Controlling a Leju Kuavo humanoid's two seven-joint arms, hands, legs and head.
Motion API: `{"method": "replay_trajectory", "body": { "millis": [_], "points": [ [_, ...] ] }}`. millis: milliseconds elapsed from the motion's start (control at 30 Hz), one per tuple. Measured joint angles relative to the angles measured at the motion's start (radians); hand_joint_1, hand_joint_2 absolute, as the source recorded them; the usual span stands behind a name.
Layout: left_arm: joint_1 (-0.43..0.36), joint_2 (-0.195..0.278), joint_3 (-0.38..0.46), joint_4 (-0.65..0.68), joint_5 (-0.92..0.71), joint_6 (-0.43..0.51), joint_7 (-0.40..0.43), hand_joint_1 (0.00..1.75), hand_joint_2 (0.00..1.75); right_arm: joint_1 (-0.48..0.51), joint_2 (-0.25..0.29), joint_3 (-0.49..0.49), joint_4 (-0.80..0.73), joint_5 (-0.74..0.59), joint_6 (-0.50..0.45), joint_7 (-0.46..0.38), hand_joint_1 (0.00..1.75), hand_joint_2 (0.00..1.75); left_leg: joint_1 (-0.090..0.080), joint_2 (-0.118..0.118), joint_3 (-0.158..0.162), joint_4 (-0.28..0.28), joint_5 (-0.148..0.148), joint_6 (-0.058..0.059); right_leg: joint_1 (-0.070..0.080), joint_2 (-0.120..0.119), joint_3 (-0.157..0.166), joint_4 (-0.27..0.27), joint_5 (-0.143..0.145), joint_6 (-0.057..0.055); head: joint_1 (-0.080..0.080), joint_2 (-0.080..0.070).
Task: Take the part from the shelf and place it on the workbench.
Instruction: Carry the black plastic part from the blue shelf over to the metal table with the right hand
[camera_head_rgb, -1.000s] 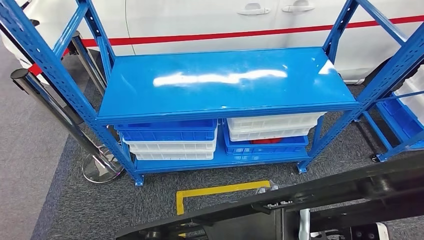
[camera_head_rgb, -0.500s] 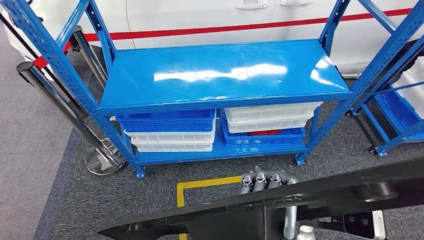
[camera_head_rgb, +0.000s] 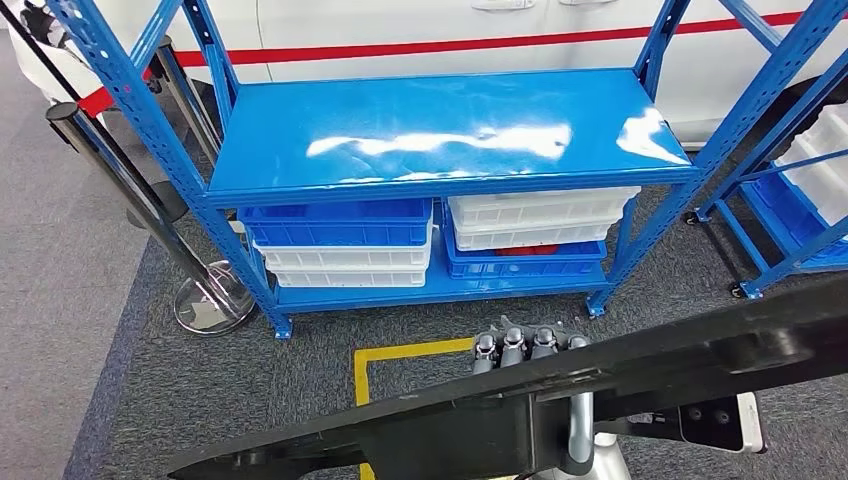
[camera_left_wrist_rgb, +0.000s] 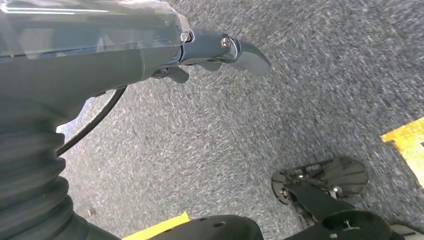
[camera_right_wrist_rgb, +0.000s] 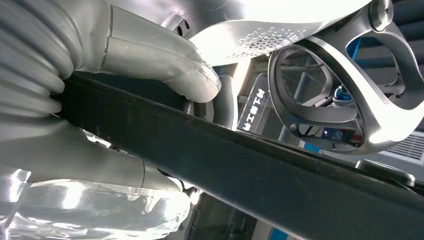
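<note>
Crates (camera_head_rgb: 340, 245) under blue shelf (camera_head_rgb: 450, 130), stanchion (camera_head_rgb: 150, 205) alongside.

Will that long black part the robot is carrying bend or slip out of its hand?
The long black part probably stays stiff: it looks straight from end to end. Held by the right hand near its middle, it might tilt if unbalanced. Its smooth-looking surface could slip.

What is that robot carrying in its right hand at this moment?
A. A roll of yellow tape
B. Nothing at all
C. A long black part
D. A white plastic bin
C: in the head view the right hand wraps its fingers over a long black part that stretches across the view in front of the blue shelf, and the right wrist view shows the same dark bar held in that hand.
</note>
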Motion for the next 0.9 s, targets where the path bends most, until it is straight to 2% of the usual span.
{"method": "replay_trajectory", "body": {
  "millis": [33,67,133,167,200,233,267,333,367,400,467,500,533,567,633,667,700,733,767,833,867,900],
  "points": [
    [-0.001,-0.001,0.000,0.000,0.001,0.000,0.000,0.00,1.75,-0.003,-0.003,0.001,0.001,-0.002,-0.001,0.000,1.75,1.75,0.003,0.002,-0.005,-0.004,0.009,0.008,-0.001,0.002,-0.009,0.020,-0.021,0.006,0.001,0.000],
    [-0.002,-0.002,0.000,0.000,0.002,0.001,0.001,0.00,1.75,-0.006,-0.005,0.002,0.002,-0.005,-0.002,0.000,1.75,1.75,0.005,0.003,-0.013,-0.008,0.019,0.015,-0.003,0.003,-0.026,0.061,-0.056,0.012,0.002,0.000],
    [-0.003,-0.002,0.000,0.000,0.004,0.003,0.003,0.00,1.75,-0.010,-0.011,0.002,0.007,-0.011,-0.002,0.000,1.75,1.75,0.004,0.005,-0.034,-0.008,0.035,0.020,-0.008,0.004,-0.071,0.188,-0.140,0.023,0.004,0.000],
    [-0.003,-0.002,0.001,0.000,0.006,0.004,0.004,0.00,1.75,-0.011,-0.013,0.002,0.010,-0.014,-0.002,0.000,1.75,1.75,0.004,0.005,-0.046,-0.007,0.043,0.020,-0.010,0.004,-0.088,0.244,-0.166,0.027,0.005,0.000],
    [-0.002,-0.002,0.001,0.000,0.008,0.004,0.004,0.00,1.75,-0.012,-0.015,0.002,0.014,-0.017,-0.001,0.000,1.75,1.75,0.004,0.005,-0.056,-0.006,0.049,0.019,-0.012,0.004,-0.089,0.270,-0.172,0.030,0.005,0.000],
    [-0.002,-0.002,0.001,0.000,0.010,0.004,0.004,0.00,1.75,-0.015,-0.016,0.002,0.017,-0.019,0.000,0.000,1.75,1.75,0.004,0.005,-0.066,-0.004,0.056,0.017,-0.014,0.004,-0.070,0.257,-0.160,0.031,0.005,0.000],
    [-0.001,-0.002,0.001,0.000,0.012,0.005,0.004,0.00,1.75,-0.020,-0.017,0.002,0.021,-0.020,0.000,0.000,1.75,1.75,0.004,0.005,-0.074,-0.002,0.061,0.015,-0.015,0.003,-0.030,0.204,-0.135,0.029,0.005,0.000],
    [0.000,-0.003,0.001,0.000,0.014,0.006,0.004,0.00,1.75,-0.034,-0.018,0.002,0.026,-0.022,0.000,0.000,1.75,1.75,0.003,0.005,-0.086,0.001,0.071,0.007,-0.013,0.004,0.070,0.054,-0.097,0.021,0.005,0.000],
    [0.000,-0.003,0.001,0.000,0.016,0.006,0.003,0.00,1.75,-0.039,-0.018,0.002,0.027,-0.023,0.000,0.000,1.75,1.75,0.003,0.004,-0.088,0.001,0.076,0.001,-0.010,0.004,0.101,0.003,-0.087,0.014,0.004,0.000],
    [0.000,-0.004,0.002,0.000,0.017,0.007,0.003,0.00,1.75,-0.044,-0.018,0.002,0.028,-0.024,0.000,0.000,1.75,1.75,0.002,0.004,-0.090,0.001,0.081,-0.005,-0.007,0.004,0.114,-0.024,-0.086,0.008,0.006,0.000],
    [0.001,-0.004,0.002,0.000,0.018,0.009,0.003,0.00,1.75,-0.048,-0.019,0.002,0.031,-0.026,0.000,0.000,1.75,1.75,0.002,0.004,-0.092,-0.005,0.093,-0.019,-0.005,0.004,0.108,-0.033,-0.076,-0.006,0.009,0.000],
    [0.001,-0.004,0.003,0.000,0.018,0.009,0.003,0.00,1.75,-0.050,-0.019,0.002,0.033,-0.026,0.000,0.000,1.75,1.75,0.002,0.003,-0.097,-0.002,0.091,-0.024,-0.006,0.003,0.105,-0.039,-0.070,-0.014,0.011,0.000],
    [0.002,-0.004,0.004,0.000,0.019,0.010,0.003,0.00,1.75,-0.053,-0.019,0.002,0.034,-0.027,0.000,0.000,1.75,1.75,0.003,0.002,-0.105,0.013,0.074,-0.029,-0.008,0.001,0.100,-0.043,-0.061,-0.023,0.008,0.000],
    [0.002,-0.004,0.004,0.000,0.019,0.011,0.003,0.00,1.75,-0.055,-0.018,0.002,0.035,-0.027,0.000,0.000,1.75,1.75,0.003,0.002,-0.120,0.050,0.042,-0.032,-0.010,-0.001,0.094,-0.047,-0.052,-0.032,0.006,0.000],
    [0.003,-0.004,0.004,0.000,0.019,0.014,0.004,0.00,1.75,-0.058,-0.018,0.002,0.038,-0.027,0.000,0.000,1.75,1.75,0.004,0.001,-0.162,0.175,-0.044,-0.036,-0.008,-0.003,0.078,-0.046,-0.039,-0.041,0.001,0.000],
    [0.003,-0.004,0.004,0.000,0.019,0.015,0.004,0.00,1.75,-0.058,-0.018,0.002,0.041,-0.027,0.000,0.000,1.75,1.75,0.004,0.001,-0.180,0.237,-0.075,-0.038,-0.005,-0.003,0.068,-0.043,-0.034,-0.042,0.000,0.000],
    [0.004,-0.004,0.005,0.000,0.019,0.015,0.004,0.00,1.75,-0.058,-0.018,0.002,0.043,-0.027,0.000,0.000,1.75,1.75,0.004,0.001,-0.185,0.273,-0.087,-0.039,-0.004,-0.003,0.059,-0.039,-0.029,-0.043,0.000,0.000],
    [0.005,-0.004,0.005,0.000,0.019,0.016,0.004,0.00,1.75,-0.058,-0.018,0.002,0.045,-0.027,0.000,0.000,1.75,1.75,0.004,0.001,-0.171,0.272,-0.081,-0.039,-0.003,-0.003,0.050,-0.035,-0.026,-0.042,0.000,0.000],
    [0.006,-0.004,0.005,0.000,0.019,0.016,0.004,0.00,1.75,-0.058,-0.018,0.002,0.047,-0.027,0.000,0.000,1.75,1.75,0.004,0.001,-0.137,0.230,-0.059,-0.037,-0.002,-0.003,0.042,-0.029,-0.024,-0.041,0.000,0.000],
    [0.006,-0.003,0.005,0.000,0.019,0.017,0.003,0.00,1.75,-0.059,-0.018,0.002,0.049,-0.027,0.000,0.000,1.75,1.75,0.002,0.000,-0.046,0.089,-0.019,-0.030,-0.001,-0.002,0.028,-0.017,-0.021,-0.037,0.000,0.000],
    [0.005,-0.003,0.005,0.000,0.019,0.017,0.003,0.00,1.75,-0.060,-0.019,0.001,0.050,-0.026,0.000,0.000,1.75,1.75,-0.001,0.000,-0.015,0.036,-0.008,-0.025,0.000,-0.003,0.022,-0.013,-0.019,-0.033,0.000,0.000],
    [0.005,-0.003,0.005,0.000,0.019,0.017,0.003,0.00,1.75,-0.060,-0.019,0.001,0.052,-0.025,0.000,0.000,1.75,1.75,-0.004,-0.001,-0.001,0.008,-0.006,-0.022,0.001,-0.003,0.018,-0.010,-0.015,-0.028,0.000,0.000]
  ]
}}
